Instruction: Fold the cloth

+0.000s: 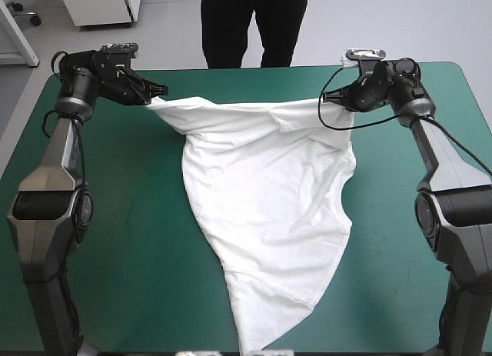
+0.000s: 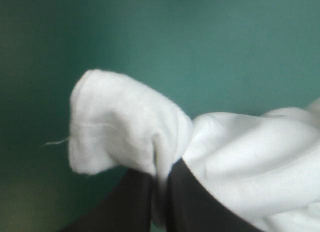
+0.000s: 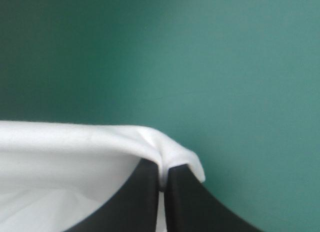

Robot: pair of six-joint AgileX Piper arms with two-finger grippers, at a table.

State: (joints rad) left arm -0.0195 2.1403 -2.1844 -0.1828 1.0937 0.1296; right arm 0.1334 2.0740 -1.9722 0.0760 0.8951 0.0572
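The white T-shirt point(image 1: 269, 194) is stretched between both arms near the table's far edge. From that taut upper edge it trails toward the front edge, narrowing to a point. My left gripper point(image 1: 157, 93) is shut on its far-left corner, and a white tuft point(image 2: 115, 127) sticks out past the black fingers point(image 2: 187, 202). At the far right, my right gripper point(image 1: 342, 101) is shut on the other corner, with the cloth's edge point(image 3: 75, 142) pinched between its black fingers point(image 3: 185, 202).
The teal-green table point(image 1: 123, 217) lies bare on both sides of the T-shirt. The shirt's lowest tip point(image 1: 257, 341) reaches the table's front edge. A black cable loop point(image 1: 338, 114) hangs over the shirt's right corner.
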